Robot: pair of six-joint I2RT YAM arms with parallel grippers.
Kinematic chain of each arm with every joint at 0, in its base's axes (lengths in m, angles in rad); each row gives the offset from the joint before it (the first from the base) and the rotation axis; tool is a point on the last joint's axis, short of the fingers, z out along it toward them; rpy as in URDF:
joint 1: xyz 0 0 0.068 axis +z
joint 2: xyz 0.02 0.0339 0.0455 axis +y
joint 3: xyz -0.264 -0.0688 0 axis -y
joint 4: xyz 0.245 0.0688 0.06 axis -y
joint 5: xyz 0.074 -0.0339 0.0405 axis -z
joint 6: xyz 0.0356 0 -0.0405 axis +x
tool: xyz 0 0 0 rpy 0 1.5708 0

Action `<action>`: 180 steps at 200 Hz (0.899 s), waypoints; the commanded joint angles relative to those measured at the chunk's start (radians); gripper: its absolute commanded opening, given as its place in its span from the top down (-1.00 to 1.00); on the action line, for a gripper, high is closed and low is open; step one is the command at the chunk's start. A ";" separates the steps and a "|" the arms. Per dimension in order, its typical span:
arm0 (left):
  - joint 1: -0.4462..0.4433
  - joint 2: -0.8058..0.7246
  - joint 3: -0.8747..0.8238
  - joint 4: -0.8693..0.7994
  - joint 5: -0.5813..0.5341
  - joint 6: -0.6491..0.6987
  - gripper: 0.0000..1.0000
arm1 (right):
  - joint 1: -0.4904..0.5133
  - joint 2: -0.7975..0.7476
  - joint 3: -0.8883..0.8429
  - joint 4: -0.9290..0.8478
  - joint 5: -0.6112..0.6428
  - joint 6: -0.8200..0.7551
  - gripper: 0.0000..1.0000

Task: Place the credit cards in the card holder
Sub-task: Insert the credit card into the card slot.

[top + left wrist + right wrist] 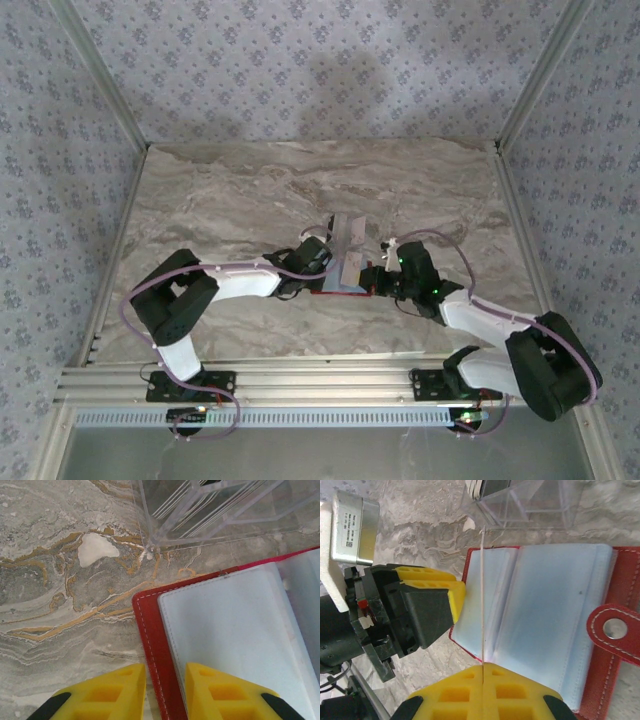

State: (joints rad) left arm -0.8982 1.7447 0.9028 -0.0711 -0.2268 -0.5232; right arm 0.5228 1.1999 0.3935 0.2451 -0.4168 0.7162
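The red card holder [602, 680] lies open on the marble table, its pale blue clear pockets [555, 615] facing up. My right gripper [483, 666] is shut on a thin pale credit card [482, 595], seen edge-on and standing over the left pocket page. My left gripper [165, 666] is part shut and straddles the card holder's red left edge [147, 630], with one finger over the table and the other over the pocket page. In the top view both grippers, left [318, 258] and right [380, 273], meet at the card holder [335, 291]. More cards [492, 487] sit in a clear box.
A clear plastic box [210, 510] stands just beyond the card holder's far edge, close to both grippers [350, 232]. The snap tab [615, 629] lies on the card holder's right flap. Patterned walls and metal rails bound the table.
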 commanded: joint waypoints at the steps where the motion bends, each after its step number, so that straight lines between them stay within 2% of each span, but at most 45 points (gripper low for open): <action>1: -0.004 0.017 -0.045 -0.084 -0.014 0.012 0.47 | -0.006 0.033 -0.002 0.072 -0.052 0.032 1.00; 180: -0.005 0.018 -0.051 -0.070 0.001 0.008 0.48 | -0.009 0.164 -0.010 0.148 -0.041 0.073 1.00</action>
State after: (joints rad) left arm -0.8989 1.7409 0.8875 -0.0475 -0.2325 -0.5236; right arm 0.5144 1.3579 0.3920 0.3614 -0.4389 0.7704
